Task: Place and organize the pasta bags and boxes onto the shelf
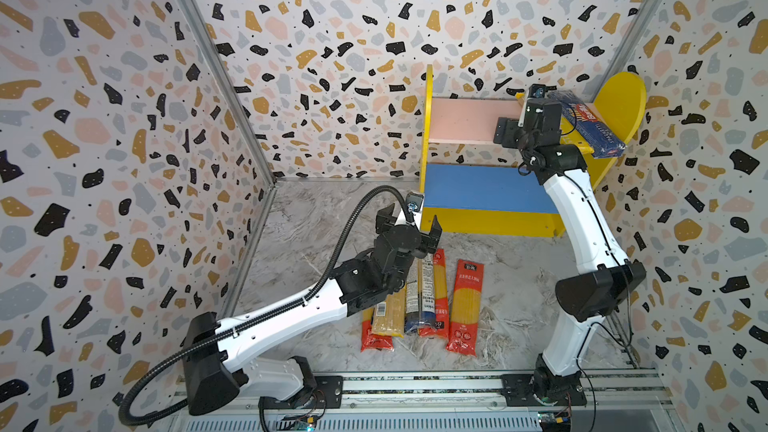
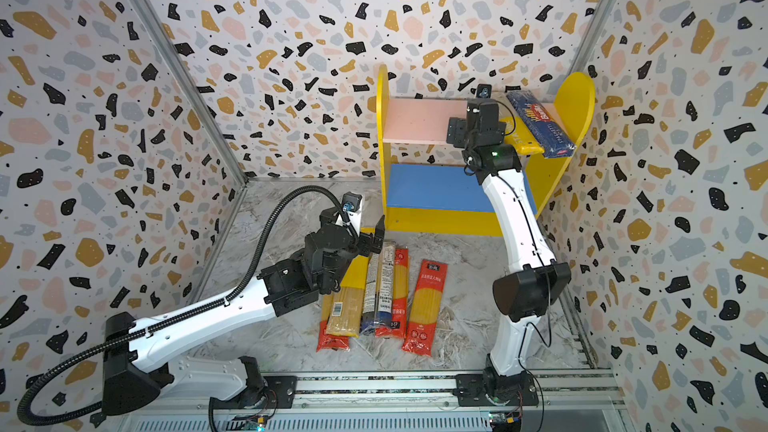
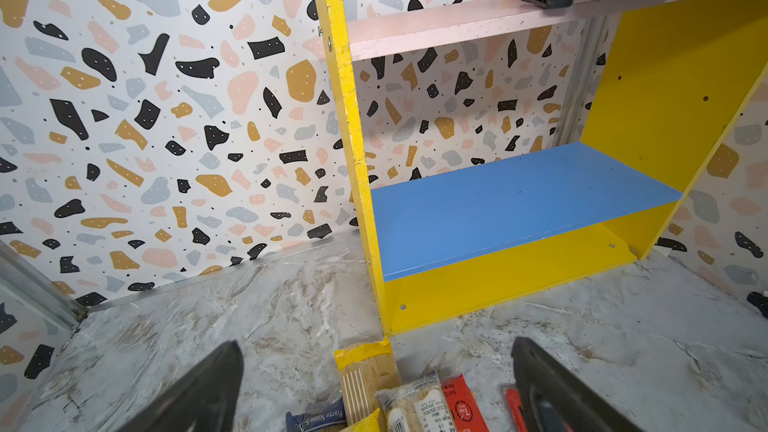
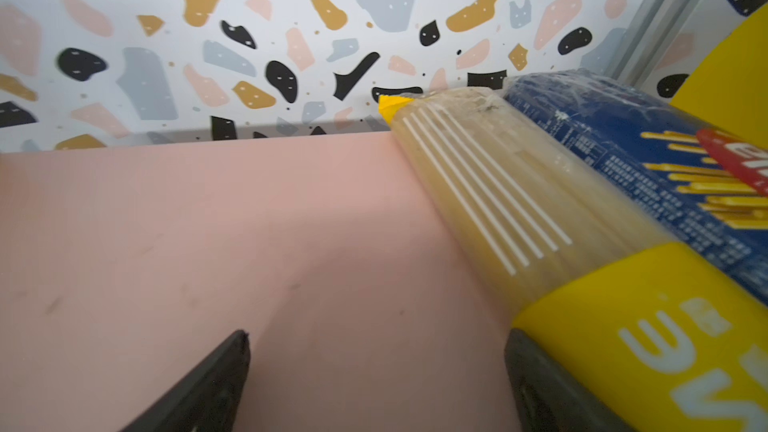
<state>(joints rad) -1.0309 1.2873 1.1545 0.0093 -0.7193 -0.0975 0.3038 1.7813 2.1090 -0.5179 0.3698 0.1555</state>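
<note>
On the shelf [image 1: 428,126], a clear pack with yellow ends [image 4: 498,184] lies on the pink upper board [image 1: 465,118], touching the dark blue Barilla pack [image 1: 590,126] at the right end. The right gripper [image 4: 378,338] is spread wide and empty, one finger just beside the clear pack. The left gripper [image 1: 409,224], also released, hovers over the far ends of the other packs [image 1: 465,305] lying side by side on the desk [image 1: 299,243].

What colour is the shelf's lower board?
The lower board is blue, clearest in the left wrist view.
</note>
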